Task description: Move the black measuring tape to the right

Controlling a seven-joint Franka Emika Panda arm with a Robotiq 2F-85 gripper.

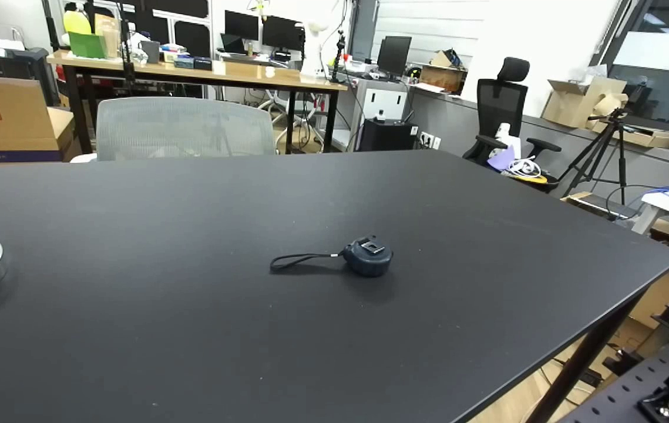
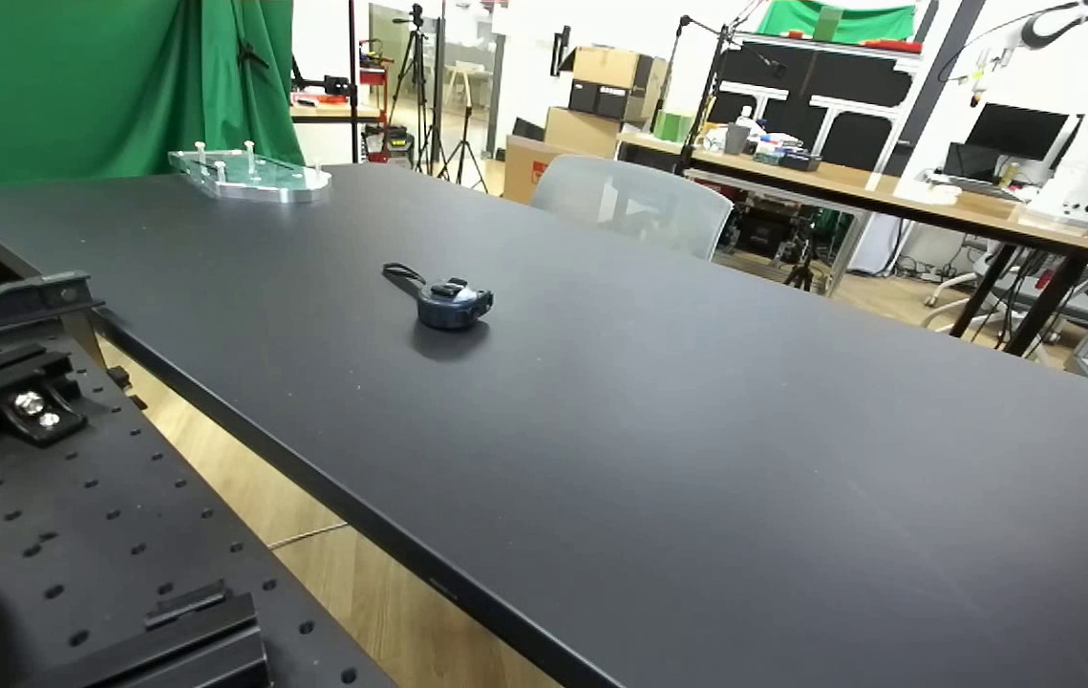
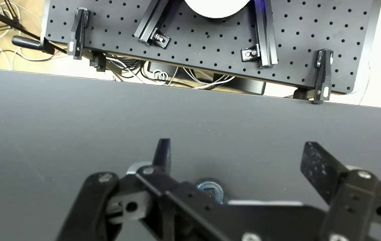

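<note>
The black measuring tape (image 1: 366, 261) lies on the dark table (image 1: 193, 335), a small round dark case with a thin strap reaching out to one side. It also shows in an exterior view (image 2: 453, 306). In the wrist view the tape (image 3: 210, 188) is partly hidden behind the gripper's body; only part of its bluish top shows, and its strap is hidden. My gripper (image 3: 238, 147) is open, its two fingers wide apart with nothing between them. It hangs above the table, apart from the tape. The gripper is out of view in both exterior views.
A clear plate with pegs (image 2: 252, 180) stands at the table's far end. A perforated black mounting plate (image 3: 190, 43) with the white robot base (image 3: 217, 7) lies beyond the table edge, across a gap with cables. A grey mesh chair (image 1: 184, 129) stands behind the table.
</note>
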